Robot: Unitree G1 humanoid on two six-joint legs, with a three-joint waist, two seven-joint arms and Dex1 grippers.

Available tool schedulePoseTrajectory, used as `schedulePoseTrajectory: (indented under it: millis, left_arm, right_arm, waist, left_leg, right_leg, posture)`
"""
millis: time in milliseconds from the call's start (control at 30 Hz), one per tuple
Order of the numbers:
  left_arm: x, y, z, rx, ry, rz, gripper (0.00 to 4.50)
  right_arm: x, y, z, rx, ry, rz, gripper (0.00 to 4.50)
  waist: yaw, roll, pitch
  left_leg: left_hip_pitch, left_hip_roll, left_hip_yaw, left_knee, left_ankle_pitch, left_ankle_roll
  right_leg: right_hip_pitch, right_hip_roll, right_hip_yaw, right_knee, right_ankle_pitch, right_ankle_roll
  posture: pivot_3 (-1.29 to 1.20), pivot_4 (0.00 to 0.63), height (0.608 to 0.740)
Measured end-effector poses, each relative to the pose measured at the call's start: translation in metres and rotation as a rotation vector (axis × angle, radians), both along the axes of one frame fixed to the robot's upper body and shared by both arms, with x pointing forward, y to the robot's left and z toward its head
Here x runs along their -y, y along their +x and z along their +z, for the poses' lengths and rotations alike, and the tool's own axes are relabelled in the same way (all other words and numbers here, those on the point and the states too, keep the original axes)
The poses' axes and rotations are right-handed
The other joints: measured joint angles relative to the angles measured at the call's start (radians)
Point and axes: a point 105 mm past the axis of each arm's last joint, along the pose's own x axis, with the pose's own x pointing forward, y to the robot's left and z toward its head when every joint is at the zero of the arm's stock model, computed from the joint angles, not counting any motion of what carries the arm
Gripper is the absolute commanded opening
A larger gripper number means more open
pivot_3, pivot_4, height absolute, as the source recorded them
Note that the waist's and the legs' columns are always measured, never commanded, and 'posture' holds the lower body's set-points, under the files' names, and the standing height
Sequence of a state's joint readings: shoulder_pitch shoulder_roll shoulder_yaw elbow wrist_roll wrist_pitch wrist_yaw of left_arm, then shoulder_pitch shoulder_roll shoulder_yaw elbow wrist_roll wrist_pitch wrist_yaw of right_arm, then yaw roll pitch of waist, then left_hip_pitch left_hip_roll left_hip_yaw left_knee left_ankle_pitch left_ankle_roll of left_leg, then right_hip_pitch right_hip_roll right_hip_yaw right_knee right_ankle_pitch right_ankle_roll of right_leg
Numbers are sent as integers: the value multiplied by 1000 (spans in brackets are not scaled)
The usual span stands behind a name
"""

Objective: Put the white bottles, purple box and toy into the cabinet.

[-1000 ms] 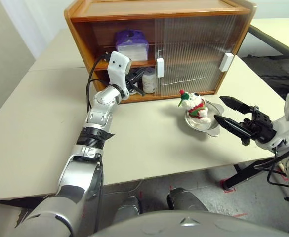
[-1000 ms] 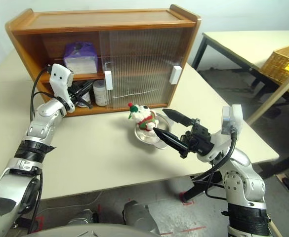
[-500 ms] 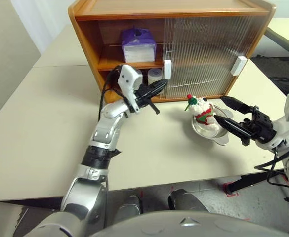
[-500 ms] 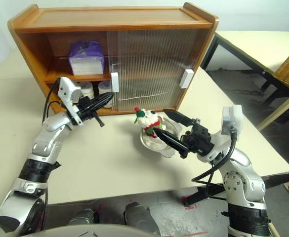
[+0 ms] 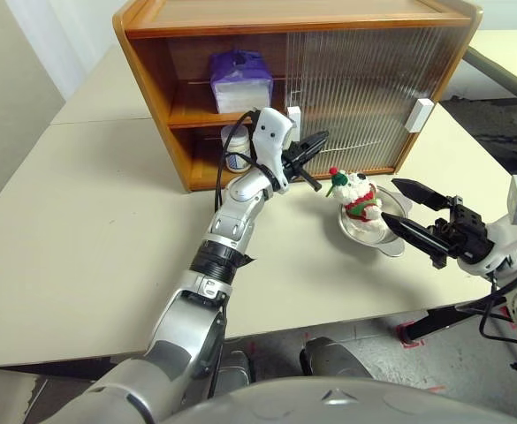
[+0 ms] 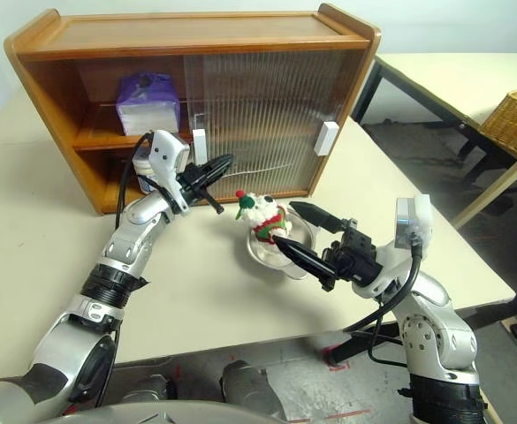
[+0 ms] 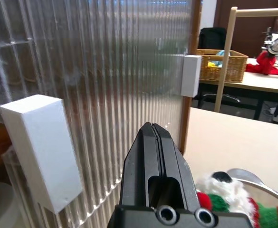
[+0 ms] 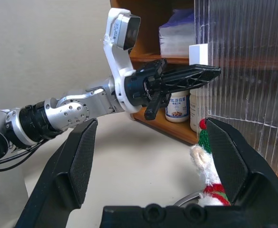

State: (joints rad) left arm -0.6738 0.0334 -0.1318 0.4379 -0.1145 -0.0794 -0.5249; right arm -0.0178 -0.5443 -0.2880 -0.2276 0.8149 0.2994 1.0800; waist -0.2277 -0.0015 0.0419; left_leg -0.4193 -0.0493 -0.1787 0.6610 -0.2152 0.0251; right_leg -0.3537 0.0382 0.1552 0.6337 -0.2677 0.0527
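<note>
The left hand [image 5: 315, 140], fingers pressed together and empty, points level at frame centre, just left of the toy [image 5: 353, 193]. The right hand [image 5: 410, 221], spread wide at lower right, flanks the toy. Bottles [image 5: 235, 147] and purple box [image 5: 239, 79] sit shelved in the cabinet [image 5: 152, 66]; grasping the toy looks next.

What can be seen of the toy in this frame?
The toy is a small fluffy white plush figure in a red-and-green outfit, with a green hat tipped red. It sits upright in a shiny steel bowl on the table, just in front of the cabinet's ribbed sliding door. Nothing grips it: the left gripper, jaws shut, is beside its hat, and the right gripper, jaws open, is just to its right.
</note>
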Motion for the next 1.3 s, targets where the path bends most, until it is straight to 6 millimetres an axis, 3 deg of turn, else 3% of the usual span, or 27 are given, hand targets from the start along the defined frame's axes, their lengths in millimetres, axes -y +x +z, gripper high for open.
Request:
schedulePoseTrajectory:
  millis: [333, 633, 867, 1300]
  left_arm:
    - [-10, 12, -1, 12, 46, 28, 36]
    - [-22, 20, 0, 17, 50, 100, 36]
    - [-28, 25, 13, -34, -182, 179, 36]
    - [-53, 22, 17, -58, -250, 259, 36]
  right_arm:
    - [1, -2, -5, -22, 9, -12, 4500]
    - [1, 0, 2, 1, -1, -3, 4500]
    - [0, -2, -2, -13, 15, -27, 4500]
    - [1, -2, -1, -6, 15, -38, 4500]
  waist:
    - [0, 0, 2]
    - [2, -1, 4]
    - [-25, -2, 8]
    - [-59, -3, 9]
  left_leg:
    - [0, 0, -1, -1, -1, -1]
    - [0, -1, -1, -1, -1, -1]
    - [1, 0, 1, -1, -1, -1]
    - [2, 0, 2, -1, -6, -11]
  right_leg:
    - [0, 0, 0, 0, -1, 0]
    - [0, 0, 1, -1, -2, 1]
    - [0, 0, 1, 0, -1, 1]
    - [0, 1, 1, 0, 0, 0]
  posture:
    - [-308, 59, 740]
    - [-326, 65, 740]
    - [-338, 62, 740]
    - [-316, 54, 740]
